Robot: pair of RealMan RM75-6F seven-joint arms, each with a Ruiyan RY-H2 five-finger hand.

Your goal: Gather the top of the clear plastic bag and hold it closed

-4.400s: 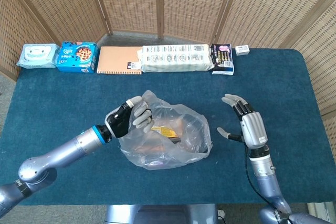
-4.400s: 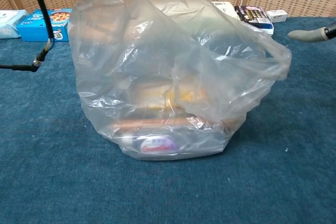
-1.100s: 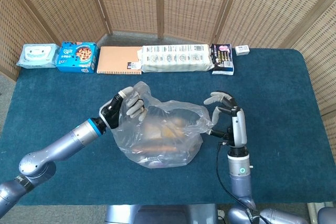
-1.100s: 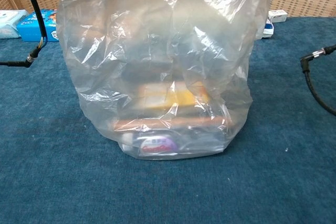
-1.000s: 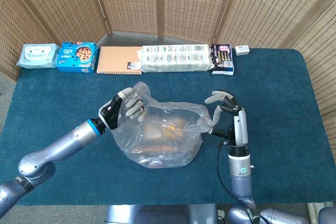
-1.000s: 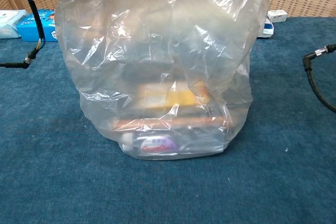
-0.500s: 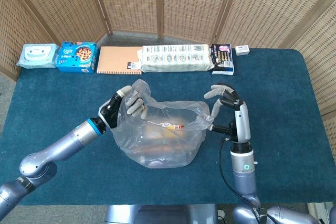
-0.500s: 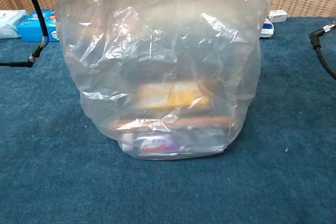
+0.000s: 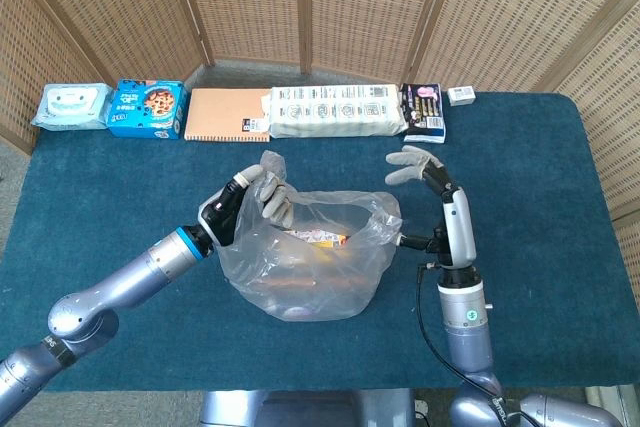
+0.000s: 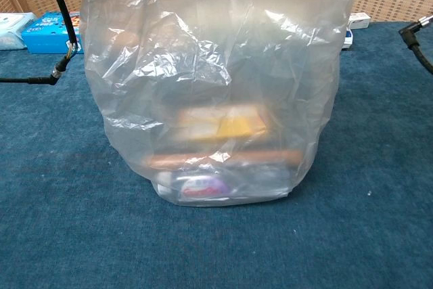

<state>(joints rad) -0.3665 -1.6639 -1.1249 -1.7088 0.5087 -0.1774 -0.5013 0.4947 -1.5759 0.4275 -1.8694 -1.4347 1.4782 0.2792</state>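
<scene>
The clear plastic bag [image 9: 305, 259] stands at the middle of the blue table with its mouth open upward; it fills the chest view [image 10: 210, 93]. Inside lie a yellow packet [image 10: 237, 125], a brown stick-shaped item and a red-and-purple wrapper [image 10: 201, 186]. My left hand [image 9: 250, 205] grips the bag's left rim, fingers curled over the bunched plastic. My right hand [image 9: 447, 205] stands upright just right of the bag, fingers stretched up and apart above the right rim, thumb close to the plastic. Only part of my left hand shows in the chest view.
Along the back edge lie a wipes pack [image 9: 70, 105], a blue cookie box [image 9: 147, 109], an orange notebook [image 9: 228, 114], a long white pack [image 9: 338, 110], a dark packet [image 9: 423, 112] and a small white box [image 9: 461, 95]. A wicker screen stands behind.
My right hand came to the bag's right rim, curled there, then stretched its fingers up off it. My left hand kept hold of the left rim. The bag stands taller.
</scene>
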